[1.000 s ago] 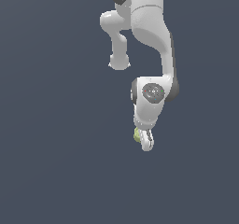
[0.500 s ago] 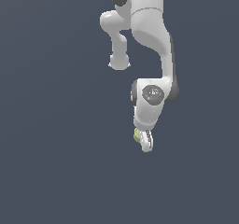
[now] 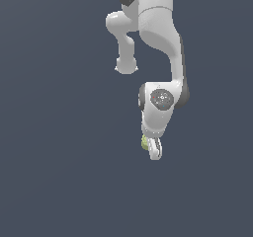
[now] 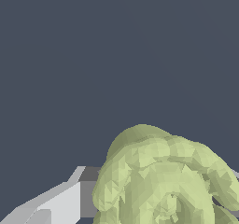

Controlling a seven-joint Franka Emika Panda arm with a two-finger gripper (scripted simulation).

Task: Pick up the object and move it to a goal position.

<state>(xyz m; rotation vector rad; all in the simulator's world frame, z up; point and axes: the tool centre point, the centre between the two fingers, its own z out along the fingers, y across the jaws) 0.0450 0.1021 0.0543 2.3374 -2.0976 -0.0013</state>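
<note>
Exterior view: the white arm (image 3: 158, 43) comes down from the top edge, folds at a rounded wrist joint (image 3: 160, 100), and ends in the hand (image 3: 152, 149) pointing downward, slightly right of the view's centre. The object (image 3: 145, 142), pale yellow-green and much smaller than the hand, sits at the hand's tip on the exterior view's left side, touching the white finger (image 3: 156, 151). The hand looks closed around it, grasping the object; the second finger is hidden behind. The surroundings are an even dark grey-blue field (image 3: 54, 172) with no visible edge or tabletop line, and open room lies on all sides of the hand.

Wrist view: the object (image 4: 163, 181) fills the lower part of the frame, lumpy and ridged with curled rims. One pale grey finger (image 4: 60, 204) with a darker pad (image 4: 88, 195) presses against its side. The other finger is barely visible past the object. The rest is the same flat dark background (image 4: 93, 55).
</note>
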